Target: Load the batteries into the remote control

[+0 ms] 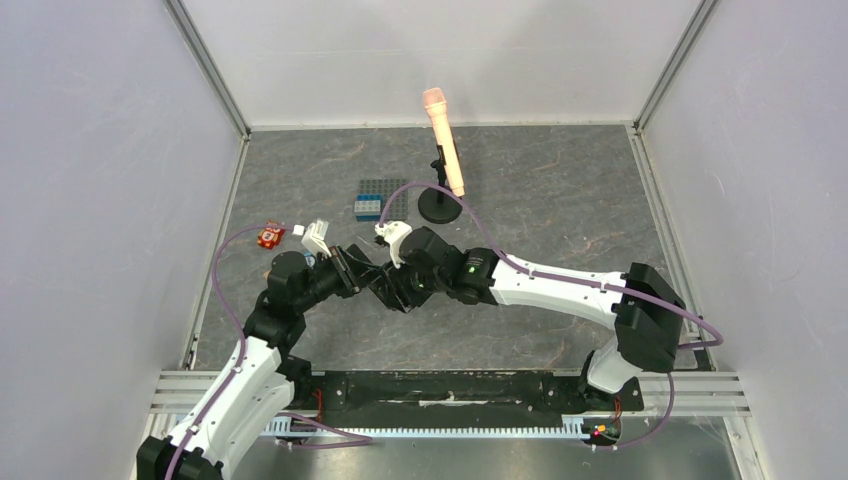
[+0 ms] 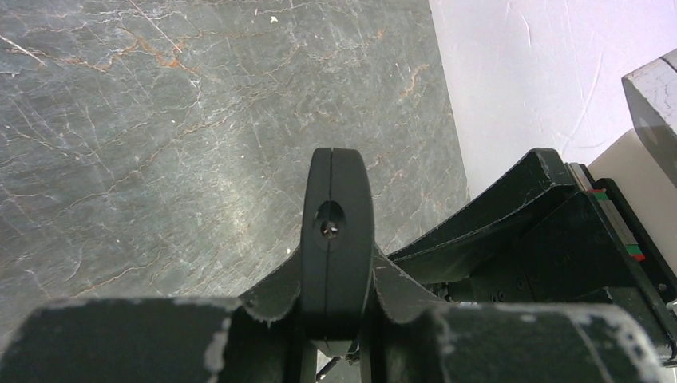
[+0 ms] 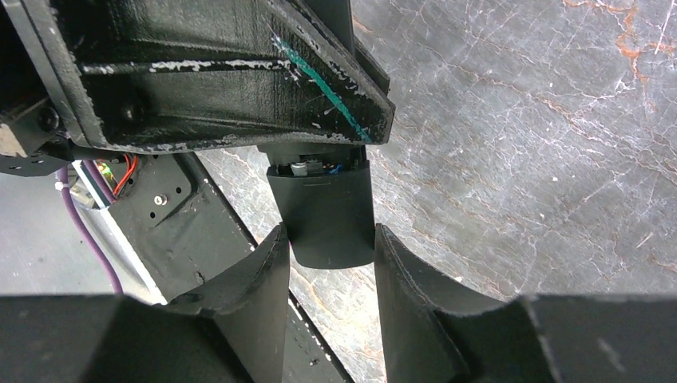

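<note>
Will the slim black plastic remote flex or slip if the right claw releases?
Likely stiff: the slim black plastic remote shows a seamed moulded shell. It may pivot, since the left claw pinches smooth matt faces.

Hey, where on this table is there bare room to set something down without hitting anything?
Widest free patch: right half of the table, between the microphone stand and the right wall, beyond the right arm. Also the far left corner, behind the red piece and grey baseplate. Crowded mid-table, where both arms meet on the remote control.
</note>
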{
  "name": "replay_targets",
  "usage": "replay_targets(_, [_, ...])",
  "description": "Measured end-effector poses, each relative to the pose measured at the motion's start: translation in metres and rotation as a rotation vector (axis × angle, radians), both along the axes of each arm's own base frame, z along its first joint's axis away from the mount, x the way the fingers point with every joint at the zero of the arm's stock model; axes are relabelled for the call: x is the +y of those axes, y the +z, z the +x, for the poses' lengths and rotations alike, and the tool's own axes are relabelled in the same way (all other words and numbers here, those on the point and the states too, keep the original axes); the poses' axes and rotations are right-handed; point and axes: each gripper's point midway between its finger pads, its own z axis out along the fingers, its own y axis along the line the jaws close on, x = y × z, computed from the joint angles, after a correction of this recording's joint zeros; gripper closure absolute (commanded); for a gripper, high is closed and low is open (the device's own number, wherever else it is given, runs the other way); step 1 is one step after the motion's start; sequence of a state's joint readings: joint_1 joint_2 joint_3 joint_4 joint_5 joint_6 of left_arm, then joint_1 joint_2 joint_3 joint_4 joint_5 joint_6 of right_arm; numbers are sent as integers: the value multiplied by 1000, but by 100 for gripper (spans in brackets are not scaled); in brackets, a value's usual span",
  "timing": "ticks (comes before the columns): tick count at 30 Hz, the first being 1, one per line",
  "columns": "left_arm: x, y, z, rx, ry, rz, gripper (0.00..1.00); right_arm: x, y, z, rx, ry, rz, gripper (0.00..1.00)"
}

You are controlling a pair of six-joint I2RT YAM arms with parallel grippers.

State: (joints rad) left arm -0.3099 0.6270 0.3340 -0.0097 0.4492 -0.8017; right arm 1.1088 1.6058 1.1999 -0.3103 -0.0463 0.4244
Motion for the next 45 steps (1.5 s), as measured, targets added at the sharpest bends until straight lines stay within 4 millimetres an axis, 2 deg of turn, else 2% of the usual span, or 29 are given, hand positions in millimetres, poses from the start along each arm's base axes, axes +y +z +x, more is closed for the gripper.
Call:
replay_targets(7, [1,-2,0,5,1,5,98,1,-5,-2,13,7,-11,65])
replay_targets(45, [1,-2,-2,30,5,-11,98,9,-5,2,39,-28,-35,64])
